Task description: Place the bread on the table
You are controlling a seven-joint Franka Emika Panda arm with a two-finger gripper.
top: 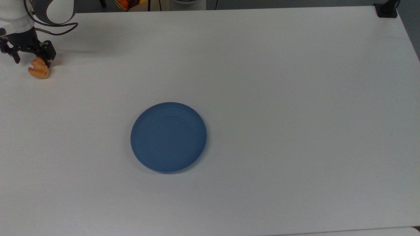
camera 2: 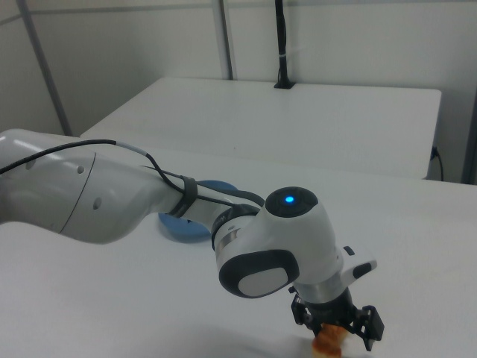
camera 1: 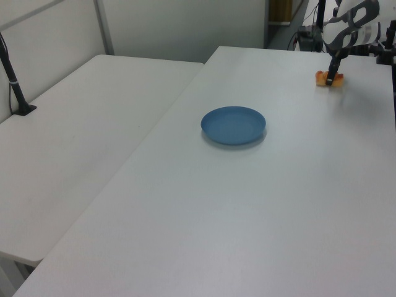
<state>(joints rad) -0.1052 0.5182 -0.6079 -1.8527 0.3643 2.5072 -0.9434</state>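
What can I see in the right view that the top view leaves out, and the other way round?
The right view brings the arm's bulky white body with its blue light, plus a second table behind carrying a black post. The top view lays out the whole blue plate and a black mount at the table's corner. Both share the bread lying on the white table under the open gripper.

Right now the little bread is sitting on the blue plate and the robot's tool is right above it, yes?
Not quite. The bread sits on the white table, far from the blue plate, which has nothing on it. The top view shows this. The tool is indeed right above it.
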